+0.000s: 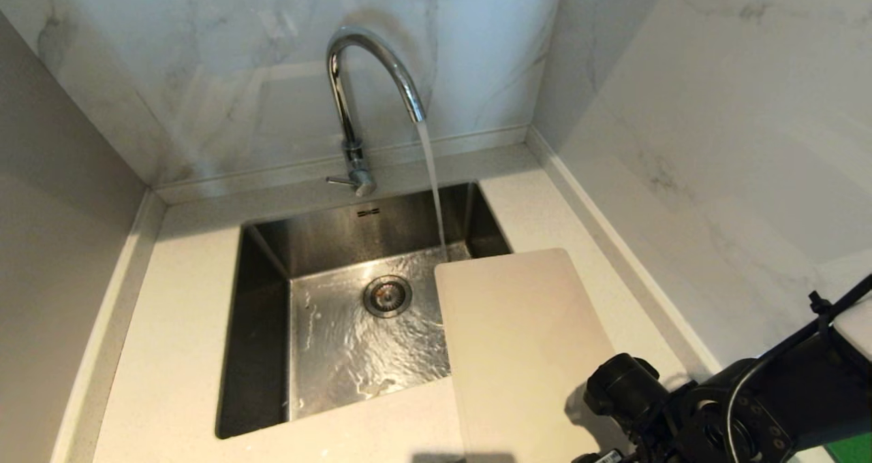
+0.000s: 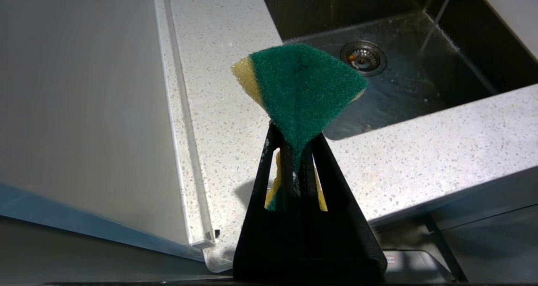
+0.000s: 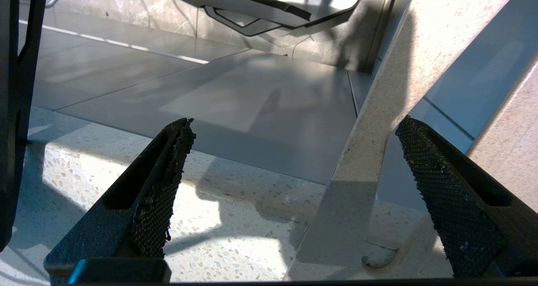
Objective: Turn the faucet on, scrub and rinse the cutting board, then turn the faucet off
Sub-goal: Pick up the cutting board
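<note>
The chrome faucet [image 1: 349, 109] stands behind the sink with its thin lever [image 1: 338, 180] at the base, and a stream of water [image 1: 433, 190] runs from the spout into the basin. The cream cutting board [image 1: 524, 340] lies flat on the counter to the right, its left part overhanging the sink; one corner of the cutting board [image 2: 515, 12] appears in the left wrist view. My left gripper [image 2: 296, 134] is shut on a green-and-yellow sponge [image 2: 302, 80], held over the counter left of the sink. My right gripper [image 3: 294, 124] is open and empty; the right arm [image 1: 688, 408] hangs over the board's near right end.
The steel sink [image 1: 262, 327] has a wet floor and a round drain [image 1: 387, 295]. Speckled counter [image 1: 184, 354] surrounds it. Marble walls close off the back and right, with a grey panel [image 1: 54, 259] on the left. A speckled strip [image 3: 378, 122] crosses between the right fingers.
</note>
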Controlling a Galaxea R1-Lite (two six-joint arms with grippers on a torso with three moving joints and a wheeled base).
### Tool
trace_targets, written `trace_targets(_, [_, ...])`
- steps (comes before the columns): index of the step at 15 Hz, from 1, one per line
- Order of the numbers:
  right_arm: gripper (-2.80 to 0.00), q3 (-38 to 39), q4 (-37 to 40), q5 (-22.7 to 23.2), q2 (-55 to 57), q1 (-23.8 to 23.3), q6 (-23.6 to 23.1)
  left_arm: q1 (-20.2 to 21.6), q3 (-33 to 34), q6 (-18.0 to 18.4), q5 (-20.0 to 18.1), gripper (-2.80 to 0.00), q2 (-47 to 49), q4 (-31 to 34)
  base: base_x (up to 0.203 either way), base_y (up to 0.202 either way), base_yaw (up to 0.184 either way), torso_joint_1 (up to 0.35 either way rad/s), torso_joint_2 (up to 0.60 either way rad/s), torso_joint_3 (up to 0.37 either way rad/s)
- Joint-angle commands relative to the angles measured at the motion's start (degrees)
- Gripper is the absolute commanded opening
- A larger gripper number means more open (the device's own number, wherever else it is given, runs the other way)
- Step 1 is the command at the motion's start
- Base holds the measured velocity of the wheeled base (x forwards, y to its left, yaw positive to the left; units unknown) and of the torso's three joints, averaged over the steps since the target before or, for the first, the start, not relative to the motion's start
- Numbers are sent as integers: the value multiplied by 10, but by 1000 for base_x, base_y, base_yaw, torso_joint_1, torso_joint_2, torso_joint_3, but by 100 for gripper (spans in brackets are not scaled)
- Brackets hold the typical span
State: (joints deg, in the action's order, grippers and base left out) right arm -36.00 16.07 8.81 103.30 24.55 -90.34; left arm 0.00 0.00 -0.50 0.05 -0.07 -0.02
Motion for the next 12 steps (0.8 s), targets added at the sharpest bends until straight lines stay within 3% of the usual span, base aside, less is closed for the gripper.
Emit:
trace_targets(1, [0, 1, 1, -1, 4, 1, -5, 0, 2, 0, 0, -280, 1, 0, 0, 0, 0, 0, 0, 0])
trace_targets(5, [0, 27, -62, -13, 4, 1, -5, 0, 2, 0, 0, -280, 0, 0, 0, 0, 0, 0, 0, 0])
trace_targets(8, [0, 72, -156, -61, 2, 12, -5, 0, 2, 0, 0, -280, 0, 0, 0, 0, 0, 0, 0, 0])
trace_targets(12, [0, 64, -164, -65, 12, 29, -3, 0, 2, 0, 0, -280, 0, 0, 0, 0, 0, 0, 0, 0])
